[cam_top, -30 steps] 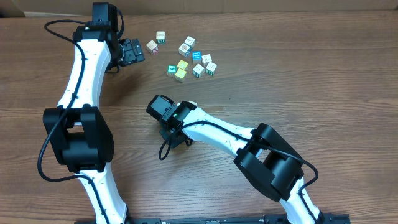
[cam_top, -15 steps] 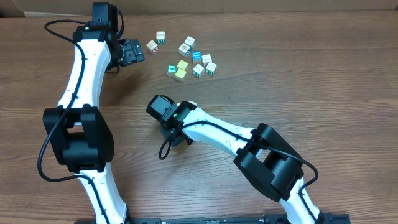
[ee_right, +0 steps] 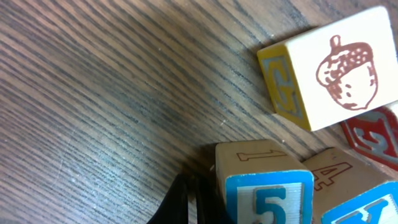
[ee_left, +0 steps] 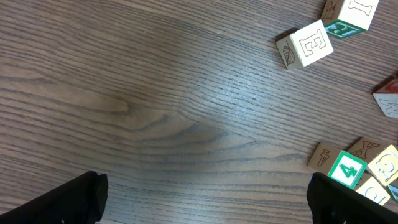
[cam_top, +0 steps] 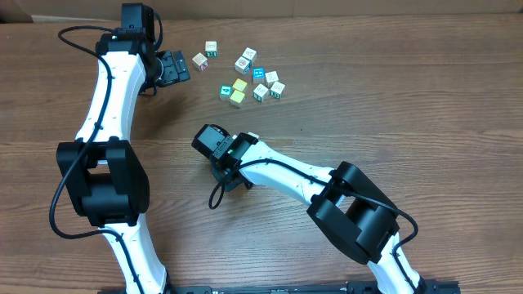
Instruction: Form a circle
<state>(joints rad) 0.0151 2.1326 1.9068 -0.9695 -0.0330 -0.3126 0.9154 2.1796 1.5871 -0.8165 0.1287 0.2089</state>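
The circle is a tight huddle of small cubes in the right wrist view: an acorn cube (ee_right: pixel 329 68), a blue "5" cube (ee_right: pixel 267 186), a red-lettered cube (ee_right: pixel 373 134) and a "4" cube (ee_right: pixel 333 171). From overhead my right arm hides them, apart from a white corner (cam_top: pixel 250 136). My right gripper (ee_right: pixel 188 202) (cam_top: pixel 232 177) is shut and holds nothing, its tip low on the table against the left side of the "5" cube. My left gripper (ee_left: pixel 205 205) (cam_top: pixel 173 69) stands wide open over bare wood, left of an "E" cube (ee_left: pixel 306 45).
A loose scatter of white, cyan and yellow cubes (cam_top: pixel 245 75) lies at the back centre, right of the left gripper. A green "4" cube (ee_left: pixel 347 169) sits by that gripper's right finger (ee_left: pixel 348 202). Cardboard edges the far side of the table (cam_top: pixel 343 6).
The right gripper's tip has shifted slightly toward the back of the table. The left arm and the scattered cubes have not moved.
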